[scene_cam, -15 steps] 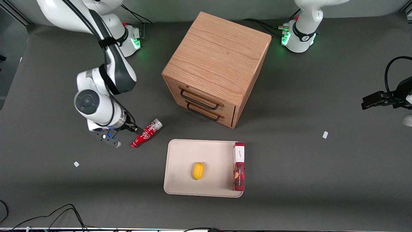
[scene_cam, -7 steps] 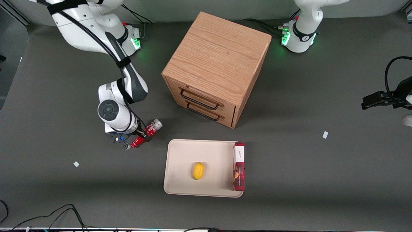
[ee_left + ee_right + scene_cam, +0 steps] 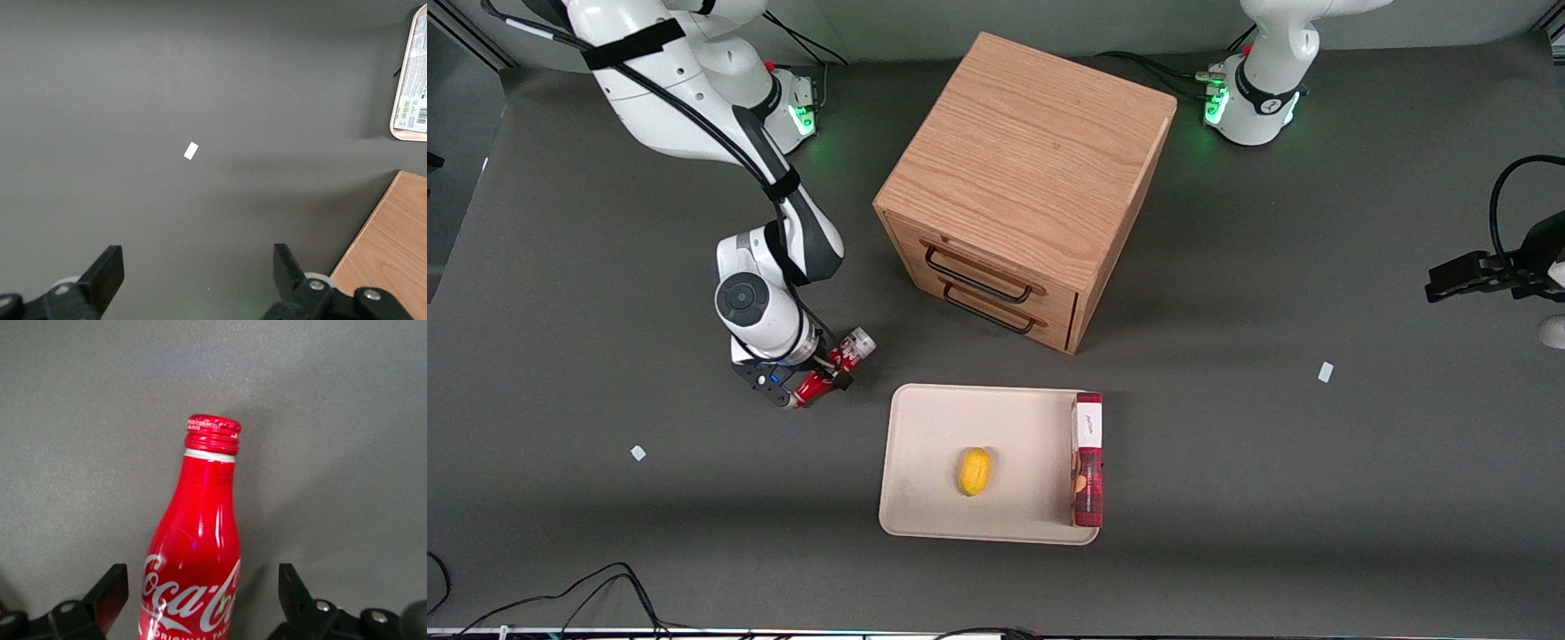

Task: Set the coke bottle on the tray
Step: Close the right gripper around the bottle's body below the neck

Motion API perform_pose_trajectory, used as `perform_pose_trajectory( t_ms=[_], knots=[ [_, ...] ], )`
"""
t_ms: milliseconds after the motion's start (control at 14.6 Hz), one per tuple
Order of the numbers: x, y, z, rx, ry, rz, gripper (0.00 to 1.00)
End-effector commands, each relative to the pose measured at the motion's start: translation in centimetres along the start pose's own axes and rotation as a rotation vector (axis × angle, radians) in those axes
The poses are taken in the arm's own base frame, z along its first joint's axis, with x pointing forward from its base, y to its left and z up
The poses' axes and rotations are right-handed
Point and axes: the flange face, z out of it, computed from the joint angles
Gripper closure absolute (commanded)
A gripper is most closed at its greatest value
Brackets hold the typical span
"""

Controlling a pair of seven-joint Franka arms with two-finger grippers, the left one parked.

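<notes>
Hand (image 3: 809, 380) low over the lying coke bottle (image 3: 852, 346); tray (image 3: 925, 444) nearby.

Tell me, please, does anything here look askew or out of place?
The red box overhangs the tray rim on the parked arm's side. The coke bottle lies flat on the table, with the open gripper straddling it.

A dark grey table (image 3: 1272, 498) carries a two-drawer wooden cabinet (image 3: 1027, 178) under even light
</notes>
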Motion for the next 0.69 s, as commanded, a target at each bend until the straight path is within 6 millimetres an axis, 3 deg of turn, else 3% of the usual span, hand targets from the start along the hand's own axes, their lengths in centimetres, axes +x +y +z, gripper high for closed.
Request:
perform_pose_trajectory(
  t_ms=[0,412,618],
  knots=[
    [-0.2,-0.1,0.4,0.025,-0.001,0.021,0.06],
    [-0.4,-0.5,-0.2,0.037,0.002,0.015,0.77],
    [0.0,-1.1,-2.5,0.061,0.017,-0.026,0.91]
  ],
)
